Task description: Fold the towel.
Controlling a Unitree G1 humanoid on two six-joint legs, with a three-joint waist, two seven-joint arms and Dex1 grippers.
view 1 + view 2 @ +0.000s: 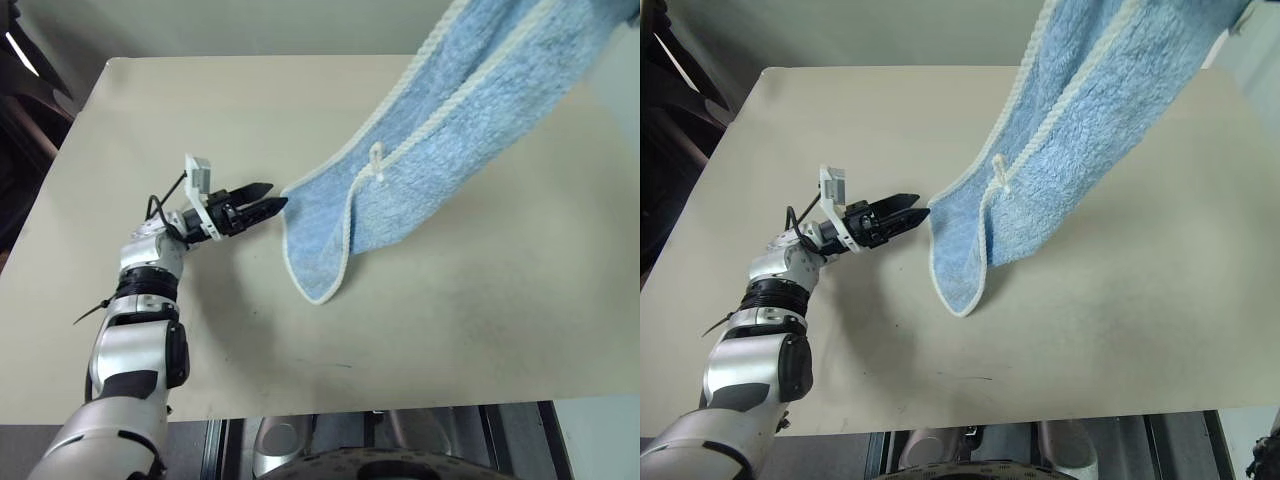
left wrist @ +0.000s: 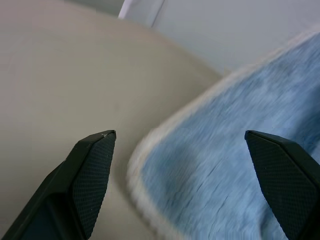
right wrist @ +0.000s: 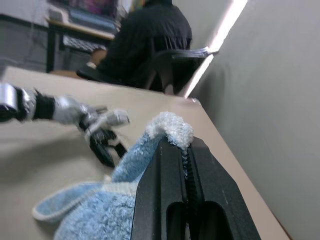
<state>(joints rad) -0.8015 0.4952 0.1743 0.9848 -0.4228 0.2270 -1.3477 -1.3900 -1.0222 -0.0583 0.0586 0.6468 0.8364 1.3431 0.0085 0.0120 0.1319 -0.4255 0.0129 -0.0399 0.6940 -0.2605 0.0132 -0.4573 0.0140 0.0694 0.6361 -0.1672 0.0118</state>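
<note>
The light-blue towel (image 1: 450, 130) with cream edging hangs slanting down from the upper right. Its rounded lower end (image 1: 318, 270) reaches the beige table (image 1: 200, 100), and a small white loop (image 1: 376, 160) shows on its edge. My right gripper (image 3: 184, 150) is shut on the towel's top corner (image 3: 172, 127), held high above the table. My left gripper (image 1: 270, 197) is level just above the table and open. Its fingertips (image 2: 97, 150) stand either side of the towel's lower side edge (image 2: 145, 165), right beside it, with nothing held.
The table's front edge (image 1: 350, 405) is well away from my left gripper. Bare tabletop lies to the left and behind the towel. In the right wrist view a person in black (image 3: 145, 40) sits on a chair beyond the table's far side, by a wall (image 3: 280, 100).
</note>
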